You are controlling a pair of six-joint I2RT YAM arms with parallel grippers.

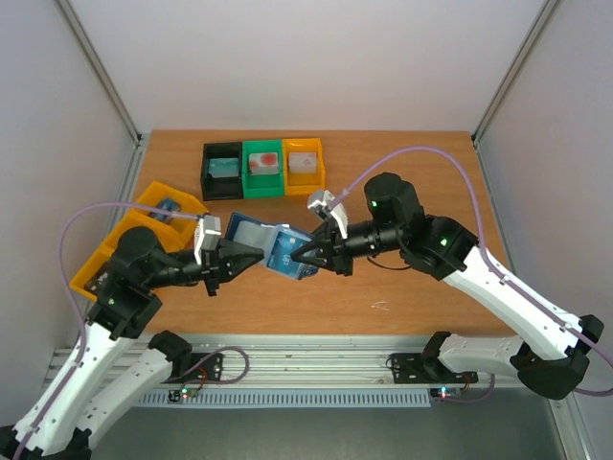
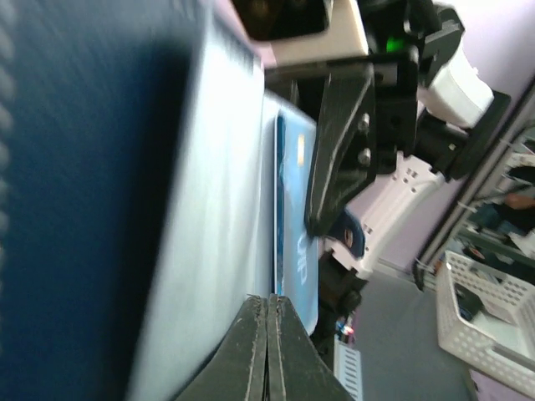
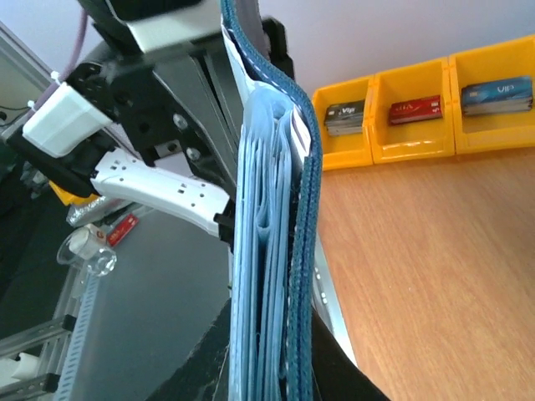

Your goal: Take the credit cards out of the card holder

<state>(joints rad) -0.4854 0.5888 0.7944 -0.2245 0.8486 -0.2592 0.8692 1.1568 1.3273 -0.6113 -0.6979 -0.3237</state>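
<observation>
While the right gripper (image 1: pixel 297 257) clamps the card holder (image 1: pixel 254 230) aloft at mid-frame, the left gripper (image 1: pixel 257 255) is clenched tight at its edge, on a card or not I can't tell; a blue credit card (image 2: pixel 297 242) sits inside, other cards (image 3: pixel 415 109) lie in yellow bins (image 3: pixel 414 144), so more pulling is left

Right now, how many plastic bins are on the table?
6. Far row: black bin, green bin, orange bin. Left, partly under the left arm: first yellow bin, second yellow bin, third yellow bin.
</observation>
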